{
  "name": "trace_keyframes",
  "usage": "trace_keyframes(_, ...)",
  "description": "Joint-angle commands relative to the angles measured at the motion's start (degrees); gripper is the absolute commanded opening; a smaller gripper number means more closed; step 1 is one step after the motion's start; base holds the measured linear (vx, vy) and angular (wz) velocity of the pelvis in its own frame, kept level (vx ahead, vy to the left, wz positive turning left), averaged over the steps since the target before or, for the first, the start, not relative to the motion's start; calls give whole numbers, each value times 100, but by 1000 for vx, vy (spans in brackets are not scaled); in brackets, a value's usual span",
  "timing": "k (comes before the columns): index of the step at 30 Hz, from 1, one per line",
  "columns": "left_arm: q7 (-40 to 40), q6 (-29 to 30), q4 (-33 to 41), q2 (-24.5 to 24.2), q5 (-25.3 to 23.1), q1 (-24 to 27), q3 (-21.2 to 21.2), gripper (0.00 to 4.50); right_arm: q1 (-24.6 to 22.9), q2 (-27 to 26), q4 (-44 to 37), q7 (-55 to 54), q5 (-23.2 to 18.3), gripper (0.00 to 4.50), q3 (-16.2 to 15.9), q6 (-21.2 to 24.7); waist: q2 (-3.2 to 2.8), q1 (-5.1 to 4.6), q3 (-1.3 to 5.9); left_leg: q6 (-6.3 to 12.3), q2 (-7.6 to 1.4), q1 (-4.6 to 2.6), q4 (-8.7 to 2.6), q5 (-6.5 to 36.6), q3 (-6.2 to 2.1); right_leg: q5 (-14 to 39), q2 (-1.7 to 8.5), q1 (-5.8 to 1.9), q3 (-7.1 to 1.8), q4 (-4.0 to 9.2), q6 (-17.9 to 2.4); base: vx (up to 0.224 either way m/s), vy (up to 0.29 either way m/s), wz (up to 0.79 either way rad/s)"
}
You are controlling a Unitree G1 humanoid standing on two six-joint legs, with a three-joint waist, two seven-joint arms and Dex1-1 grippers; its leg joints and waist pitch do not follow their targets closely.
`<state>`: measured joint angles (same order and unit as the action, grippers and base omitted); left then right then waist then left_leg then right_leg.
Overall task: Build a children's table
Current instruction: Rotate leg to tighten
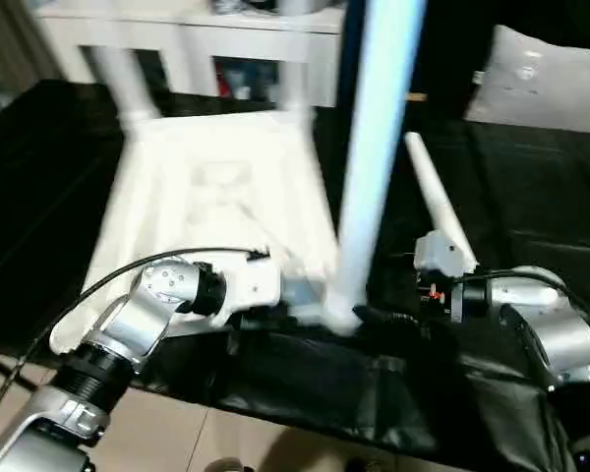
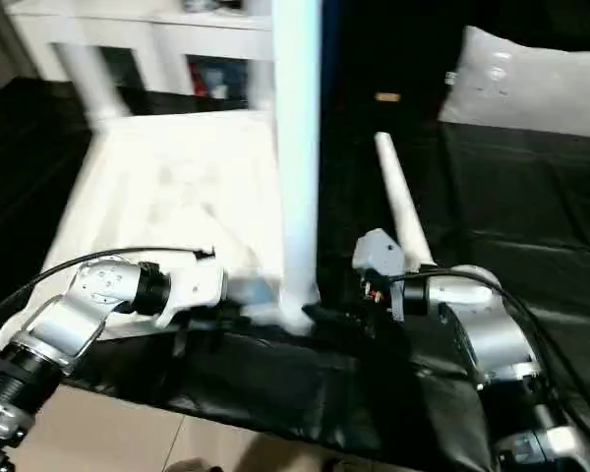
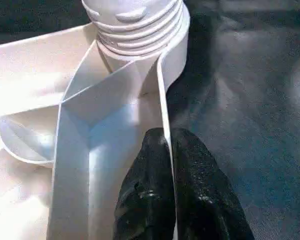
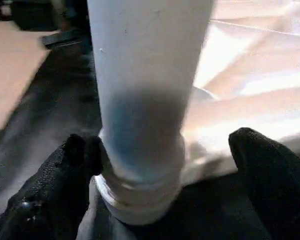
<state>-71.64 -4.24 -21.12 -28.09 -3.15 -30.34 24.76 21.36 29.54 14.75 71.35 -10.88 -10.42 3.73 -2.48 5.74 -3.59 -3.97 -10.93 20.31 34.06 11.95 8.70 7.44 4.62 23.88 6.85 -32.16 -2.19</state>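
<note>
The white table top lies upside down on the black-covered surface, ribs facing up. One white leg stands upright in the near right corner socket, its threaded end showing. My left gripper is shut on the table top's rim wall just beside that socket. Around the base of the upright leg my right gripper stands open; one finger touches the leg and the other stands apart from it. Another leg rises from the far left corner. A loose leg lies on the cover to the right.
A white shelf unit stands behind the table top. A pale cushion rests at the back right. The black cover ends at a front edge close to my forearms, with tan floor below.
</note>
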Motion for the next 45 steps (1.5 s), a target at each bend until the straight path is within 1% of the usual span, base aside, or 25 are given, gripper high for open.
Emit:
trace_keyframes(1, -337, -336, -91, -16, -139, -147, 275, 0, 49, -5, 28, 254, -36, 445, -147, 3, 80, -42, 375, 679, -217, 22, -383, 682, 27, 1694, 383, -386, -318, 281, -1007, 0, 0, 0)
trace_keyframes(2, -355, -365, -123, -12, -146, -171, 280, 0, 51, -20, 33, 285, -39, 445, -176, 16, 77, -37, 374, 641, -221, 19, -390, 738, 25, 1866, 391, -388, -314, 298, -935, 0, 0, 0)
trace_keyframes(3, -363, -391, -158, -1, -162, -193, 278, 0, 54, -31, 39, 321, -49, 429, -204, 34, 83, -34, 375, 603, -223, 22, -391, 744, 21, 1928, 396, -389, -318, 300, -901, 0, 0, 0)
trace_keyframes(5, -388, -433, -229, 28, -173, -239, 274, 0, 72, -62, 75, 355, -59, 411, -255, 69, 86, -33, 374, 572, -226, 19, -395, 733, 24, 1956, 393, -384, -323, 302, -885, 0, 0, 0)
trace_keyframes(7, -381, -450, -262, 44, -174, -262, 278, 0, 82, -64, 99, 390, -81, 408, -277, 132, 90, -35, 377, 563, -223, 27, -393, 687, 21, 1918, 393, -391, -322, 299, -897, 0, 0, 0)
trace_keyframes(15, -428, -621, -422, 56, -124, -289, 269, 0, 90, -48, 104, 527, -187, 323, -262, 283, 75, -30, 379, 573, -229, 25, -386, 654, 25, 1827, 389, -388, -319, 290, -934, 0, 0, 0)
trace_keyframes(17, -433, -660, -460, 55, -123, -283, 264, 0, 77, -59, 102, 544, -223, 318, -250, 318, 78, -28, 381, 567, -224, 27, -384, 656, 27, 1817, 389, -392, -321, 293, -933, 0, 0, 0)
trace_keyframes(18, -435, -670, -468, 54, -124, -279, 260, 0, 73, -61, 101, 545, -236, 294, -250, 327, 74, -23, 382, 575, -227, 27, -384, 636, 24, 1784, 388, -391, -319, 284, -945, 0, 0, 0)
trace_keyframes(23, -433, -639, -461, 51, -87, -227, 212, 0, -73, -113, -35, 539, -291, 274, -285, 396, 75, -22, 372, 556, -227, 22, -388, 696, 28, 1898, 392, -389, -317, 306, -912, 0, 0, 0)
trace_keyframes(26, -192, -221, -211, 129, 22, -55, 80, 0, -302, -264, -314, 315, -437, 270, -239, 644, 72, -16, 376, 546, -238, 27, -390, 658, 26, 1814, 394, -393, -324, 285, -935, 0, 0, 0)
trace_keyframes(27, -192, -221, -211, 129, 22, -55, 80, 0, -302, -264, -314, 315, -437, 270, -239, 644, 73, -13, 377, 541, -247, 23, -396, 647, 21, 1791, 396, -392, -324, 286, -946, 0, 0, 0)
trace_keyframes(28, 1, 79, -8, 207, 60, 60, 15, 0, -456, -392, -510, 96, -550, 269, -192, 851, 70, -25, 365, 538, -243, 29, -402, 673, 23, 1832, 387, -390, -321, 290, -945, 0, 0, 0)
trace_keyframes(30, 308, 509, 223, 356, 113, 184, -88, 0, -592, -583, -655, -281, -618, 268, -144, 1172, 60, -33, 345, 467, -237, 12, -421, 820, 20, 2099, 394, -384, -319, 331, -877, 0, 0, 0)
trace_keyframes(31, 479, 721, 337, 445, 142, 245, -146, 0, -646, -689, -696, -511, -623, 268, -119, 1340, 63, -61, 312, 405, -228, 1, -443, 981, 22, 2412, 394, -381, -316, 379, -784, 0, 0, 0)
trace_keyframes(34, 890, 1180, 642, 694, 163, 388, -227, 0, -736, -1020, -682, -1112, -507, 265, -55, 1415, 76, -135, 265, 267, -163, -39, -444, 1327, 16, 3335, 397, -349, -263, 523, -443, 0, 0, 0)
trace_keyframes(36, 1186, 1456, 800, 868, 87, 449, -248, 0, -721, -1277, -591, -1641, -302, 265, 11, 1473, 97, -259, 227, 144, -104, -55, -439, 1655, -21, 4034, 373, -337, -160, 642, -39, 0, 0, 0)
trace_keyframes(37, 1558, 1837, 945, 1136, 15, 479, -289, 0, -664, -1610, -469, -2252, -174, 265, 132, 1576, 104, -307, 216, 137, -77, -66, -421, 1737, -22, 4180, 361, -323, -121, 690, 59, 0, 0, 0)
trace_keyframes(38, 1630, 1904, 959, 1192, 4, 478, -299, 0, -650, -1675, -446, -2358, -174, 265, 163, 1606, 80, -413, 188, 94, -64, -94, -398, 1963, -43, 4409, 355, -305, -23, 766, 193, 0, 0, 0)
trace_keyframes(39, 2108, 2352, 1076, 1580, -68, 478, -365, 0, -552, -2103, -316, -3051, -181, 265, 365, 1796, 86, -517, 195, 80, -50, -67, -376, 2105, -82, 4488, 348, -364, 98, 828, 378, 0, 0, 0)
trace_keyframes(40, 2317, 2504, 1110, 1750, -106, 479, -391, 0, -511, -2265, -262, -3314, -169, 265, 435, 1824, 45, -570, 196, 67, -75, -81, -384, 2208, -102, 4451, 333, -386, 164, 877, 433, 0, 0, 0)
trace_keyframes(41, 2660, 2662, 1107, 2003, -184, 468, -434, 0, -440, -2483, -156, -3693, -133, 265, 529, 1828, 13, -709, 205, 81, -142, -61, -414, 2448, -175, 4141, 345, -489, 321, 905, 489, -30, 52, -10)
trace_keyframes(42, 2990, 2757, 1068, 2222, -262, 446, -476, 0, -365, -2654, -44, -4050, -77, 264, 603, 1846, -123, -780, 178, 112, -420, 19, -628, 3152, -309, 3460, 351, -669, 319, 627, 391, -30, 52, -10)
trace_keyframes(43, 3198, 2803, 1031, 2356, -312, 428, -501, 0, -317, -2752, 32, -4272, -40, 264, 646, 1856, -161, -751, 176, 104, -631, 104, -816, 3629, -412, 2747, 361, -791, 150, 190, 233, 0, 0, 0)
trace_keyframes(44, 3570, 2806, 955, 2548, -413, 385, -552, 0, -247, -2878, 157, -4580, 35, 263, 706, 1815, -76, -757, 128, 29, -770, 22, -1019, 4244, -452, 1483, 373, -660, -188, -209, -103, 0, 0, 0)
trace_keyframes(45, 3828, 2804, 901, 2678, -482, 351, -590, 0, -197, -2959, 246, -4782, 93, 263, 745, 1775, 137, -769, 156, -62, -231, -237, -631, 3926, -221, 3005, 401, -376, -193, 416, -55, 0, 0, 0)
